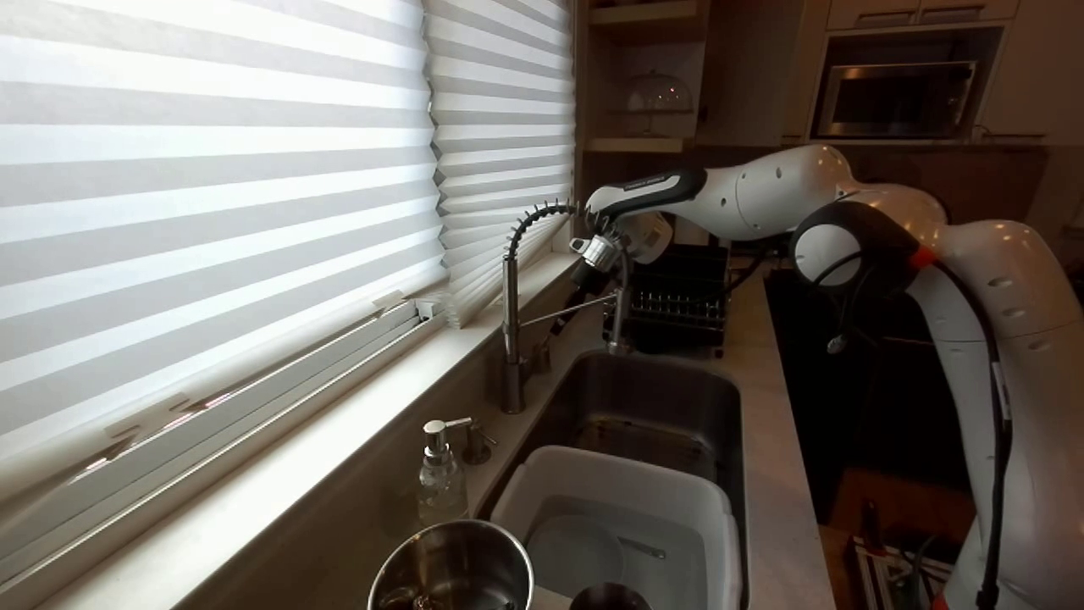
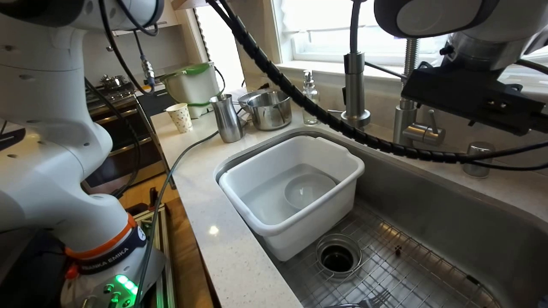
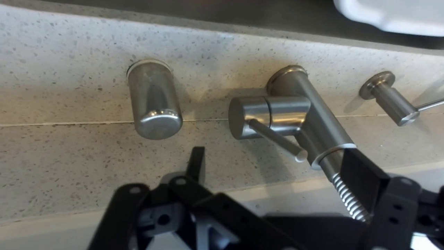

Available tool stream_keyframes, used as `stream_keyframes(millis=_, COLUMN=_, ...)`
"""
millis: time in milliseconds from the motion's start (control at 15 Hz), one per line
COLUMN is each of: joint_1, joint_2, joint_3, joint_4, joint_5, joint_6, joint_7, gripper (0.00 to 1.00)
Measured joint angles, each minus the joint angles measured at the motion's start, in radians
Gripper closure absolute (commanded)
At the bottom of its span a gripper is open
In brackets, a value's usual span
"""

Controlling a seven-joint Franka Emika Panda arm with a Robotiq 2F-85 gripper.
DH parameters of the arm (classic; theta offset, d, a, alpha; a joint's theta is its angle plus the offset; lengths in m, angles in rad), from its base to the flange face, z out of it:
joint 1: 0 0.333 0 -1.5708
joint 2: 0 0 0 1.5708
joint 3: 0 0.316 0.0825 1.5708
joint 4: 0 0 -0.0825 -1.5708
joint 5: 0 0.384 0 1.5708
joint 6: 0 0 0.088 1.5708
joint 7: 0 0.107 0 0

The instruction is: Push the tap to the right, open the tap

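Observation:
The tap is a tall silver gooseneck faucet behind the sink. It shows in both exterior views [image 1: 511, 339] [image 2: 403, 122], and its body crosses the wrist view [image 3: 321, 118]. Its spray head [image 2: 355, 92] hangs down in front. The thin lever handle [image 3: 277, 138] sticks out from a side cylinder and also shows in an exterior view [image 2: 433, 121]. My gripper [image 3: 274, 156] is open and empty. Its left finger is apart from the lever; its right finger overlaps the coiled neck, and I cannot tell whether they touch. The lever tip appears between the fingers.
A short metal cap [image 3: 154, 104] and a dispenser [image 3: 392, 99] flank the tap. A white tub [image 2: 312, 218] stands in the sink [image 2: 428, 192]. A soap bottle [image 1: 442, 483], a steel pot [image 2: 272, 113] and a dish rack [image 1: 677, 307] are nearby. A window blind [image 1: 508, 152] hangs behind.

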Motion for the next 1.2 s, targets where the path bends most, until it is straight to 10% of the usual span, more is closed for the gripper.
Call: stream_keyframes(millis=1200, joint_1=-0.013, joint_2=0.027, joint_3=0.041, joint_4=-0.002, joint_5=0.011, joint_6=0.113, joint_7=-0.025, gripper=0.00)
